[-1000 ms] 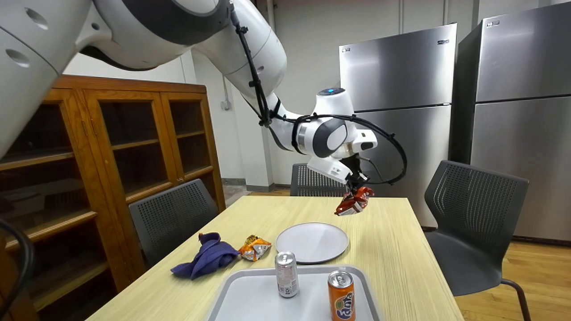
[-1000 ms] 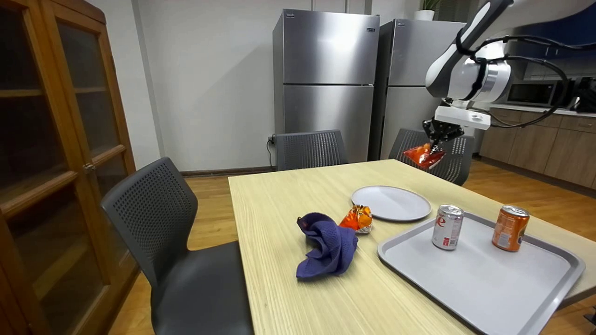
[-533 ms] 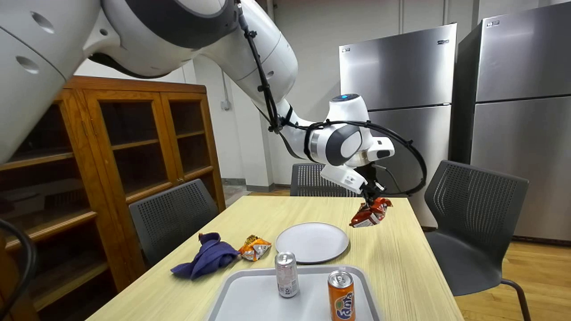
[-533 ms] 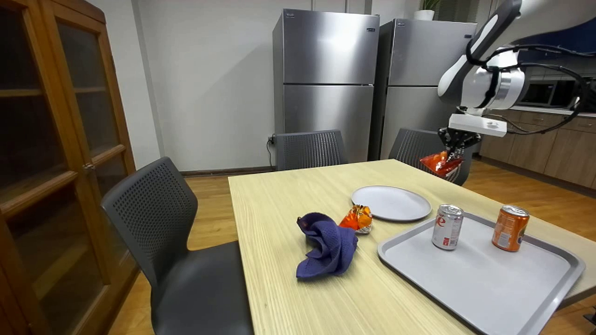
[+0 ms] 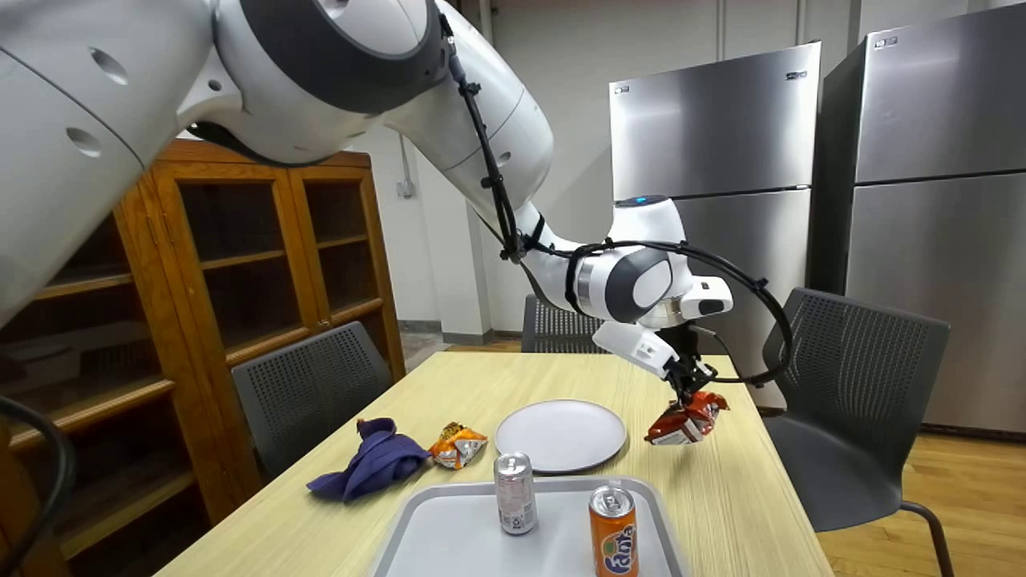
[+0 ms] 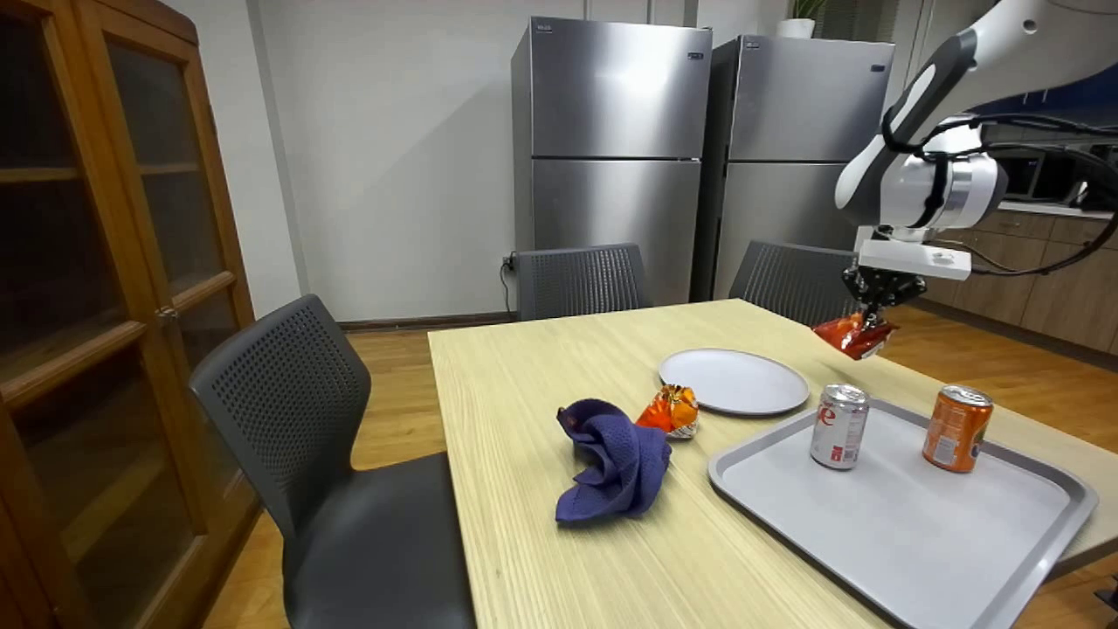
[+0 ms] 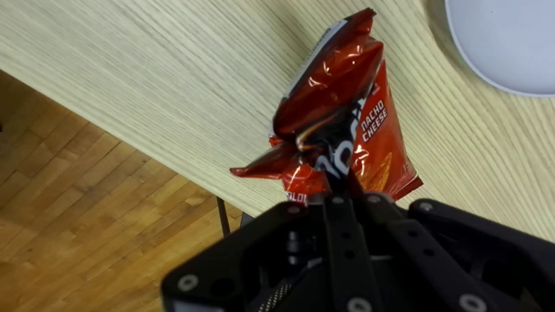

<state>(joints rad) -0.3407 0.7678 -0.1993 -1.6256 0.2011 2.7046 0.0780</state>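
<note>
1. In an exterior view, here's the pincer (image 5: 684,399), clamped tight on a crumpled red chip bag (image 5: 696,420), and that bag is hanging over the bench (image 5: 737,489) with its shadow below.
2. To the bag's left in this picture, pale wood, then the round plate (image 5: 561,433); to its right, a strip of bench, then the long edge, a dark chair (image 5: 850,417) just past it.
3. In an exterior view, the grey tray (image 6: 891,524) holds 2 cans, both upright and standing apart: a silver can (image 6: 840,428) and an orange can (image 6: 958,428). The plate sits just beside the tray; the red chip bag hangs beyond it, toward the far long edge.
4. Same picture: an orange snack bag (image 6: 671,412) and a purple cloth (image 6: 616,463) side by side, wood showing between the cloth and the left edge.
5. Wrist view: "Nacho Cheese" reads clearly on the pinched bag. The bench edge cuts diagonally, wooden floor (image 7: 99,208) beyond; the plate's rim peeks in upper right, apart from the bag.
</note>
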